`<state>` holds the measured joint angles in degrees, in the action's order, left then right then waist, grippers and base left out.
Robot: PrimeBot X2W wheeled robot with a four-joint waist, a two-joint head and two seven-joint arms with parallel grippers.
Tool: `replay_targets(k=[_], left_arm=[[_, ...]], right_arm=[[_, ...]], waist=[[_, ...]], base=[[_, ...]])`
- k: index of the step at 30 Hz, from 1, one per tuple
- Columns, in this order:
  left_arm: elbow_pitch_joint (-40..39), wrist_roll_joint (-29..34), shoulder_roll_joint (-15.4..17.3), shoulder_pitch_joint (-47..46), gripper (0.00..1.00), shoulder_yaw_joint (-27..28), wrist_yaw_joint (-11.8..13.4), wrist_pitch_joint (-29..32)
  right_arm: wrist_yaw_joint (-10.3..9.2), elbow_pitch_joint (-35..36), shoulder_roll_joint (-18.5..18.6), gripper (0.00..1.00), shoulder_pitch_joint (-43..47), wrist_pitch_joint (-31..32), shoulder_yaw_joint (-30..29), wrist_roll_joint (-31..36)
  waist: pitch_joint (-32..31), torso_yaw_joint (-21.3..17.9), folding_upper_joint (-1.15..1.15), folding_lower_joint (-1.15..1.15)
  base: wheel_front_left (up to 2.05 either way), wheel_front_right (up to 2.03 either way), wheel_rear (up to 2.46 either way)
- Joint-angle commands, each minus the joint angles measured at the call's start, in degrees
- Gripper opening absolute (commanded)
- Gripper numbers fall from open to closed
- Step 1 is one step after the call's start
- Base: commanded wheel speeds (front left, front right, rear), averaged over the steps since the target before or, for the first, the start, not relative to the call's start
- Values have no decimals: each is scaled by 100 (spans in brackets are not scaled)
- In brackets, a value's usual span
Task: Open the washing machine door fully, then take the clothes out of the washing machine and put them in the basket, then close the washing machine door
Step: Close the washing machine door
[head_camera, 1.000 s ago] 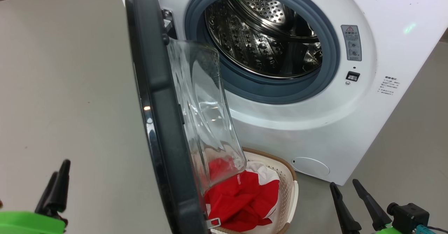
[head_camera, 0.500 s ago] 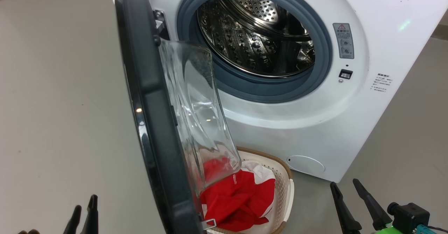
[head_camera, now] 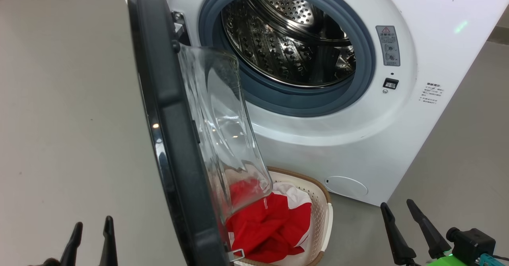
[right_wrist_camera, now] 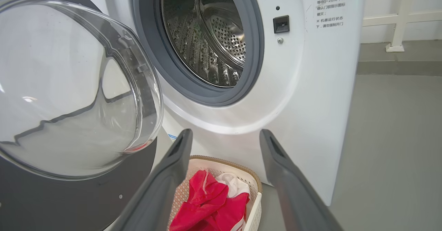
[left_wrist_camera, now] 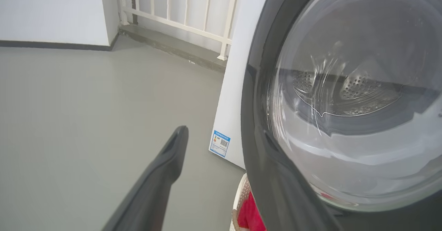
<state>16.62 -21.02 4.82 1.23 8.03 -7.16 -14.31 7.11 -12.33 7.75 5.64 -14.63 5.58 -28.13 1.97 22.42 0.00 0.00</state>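
Head view: the washing machine door is standing open, the clothes are lying in the basket beneath — left tool and right tool are both gaping wide, empty. Left wrist view: the door's rim is looming close. Right wrist view: the basket is sitting just beside the washing machine.

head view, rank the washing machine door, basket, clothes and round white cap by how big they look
1. washing machine door, nearest the camera, so it looks enlarged
2. basket, partly hidden by the door
3. clothes, lying inside the basket
4. round white cap
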Motion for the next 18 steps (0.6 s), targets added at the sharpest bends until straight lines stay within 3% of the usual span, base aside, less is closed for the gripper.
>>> replay_targets(k=[1,7,18], left_arm=[[-277,262,-2,-22,100,276,-33,-68],[-495,760,-155,99,100,417,-33,-68],[-420,617,-192,130,100,418,-33,-69]], right_arm=[[37,163,72,100,-131,-37,68,10],[37,167,54,100,-111,-37,27,20],[37,137,81,100,-138,-37,10,28]], waist=[[1,0,0,0],[22,-9,0,0],[68,7,0,0]], base=[[0,0,0],[0,0,0],[0,0,0]])
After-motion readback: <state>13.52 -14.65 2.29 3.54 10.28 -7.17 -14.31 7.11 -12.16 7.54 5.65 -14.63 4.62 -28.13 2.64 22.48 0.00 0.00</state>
